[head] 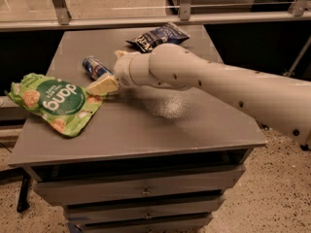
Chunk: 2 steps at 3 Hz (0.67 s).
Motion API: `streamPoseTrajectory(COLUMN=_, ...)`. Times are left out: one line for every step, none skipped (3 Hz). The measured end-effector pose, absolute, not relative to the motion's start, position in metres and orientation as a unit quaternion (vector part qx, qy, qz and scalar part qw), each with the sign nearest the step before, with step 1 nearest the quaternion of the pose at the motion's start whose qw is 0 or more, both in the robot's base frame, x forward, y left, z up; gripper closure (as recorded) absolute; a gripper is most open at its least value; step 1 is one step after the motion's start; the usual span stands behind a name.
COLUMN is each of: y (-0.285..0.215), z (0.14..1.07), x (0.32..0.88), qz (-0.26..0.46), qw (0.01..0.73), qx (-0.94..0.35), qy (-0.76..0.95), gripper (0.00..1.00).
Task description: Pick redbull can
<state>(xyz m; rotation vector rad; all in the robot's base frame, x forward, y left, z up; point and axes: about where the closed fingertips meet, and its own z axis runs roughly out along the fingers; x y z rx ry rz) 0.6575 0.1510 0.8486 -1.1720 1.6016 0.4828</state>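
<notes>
The redbull can (pixel 95 67), blue and silver, lies on its side on the grey table top (pixel 160 125), left of centre. My gripper (pixel 106 72) reaches in from the right on a thick white arm and is right at the can. One cream finger (pixel 102 85) lies on the table just in front of the can. The other finger (pixel 120 55) shows behind the can's right end. The fingers stand apart and the can is not held.
A large green snack bag (pixel 56 101) lies at the table's left edge, touching the front finger. A dark blue crinkled snack bag (pixel 158 37) lies at the back. A glass railing (pixel 184 13) runs behind the table. Drawers (pixel 146 191) sit below the top.
</notes>
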Motion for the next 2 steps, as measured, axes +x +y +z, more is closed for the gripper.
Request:
streamPoseTrajectory(y=0.1491, z=0.8498, x=0.6611, qz=0.198, qw=0.525, qx=-0.489, qy=0.668, gripper=0.4)
streamPoseTrajectory(y=0.1455, z=0.8563, x=0.6584, qz=0.196, qw=0.527, qx=-0.49, qy=0.666, gripper=0.64)
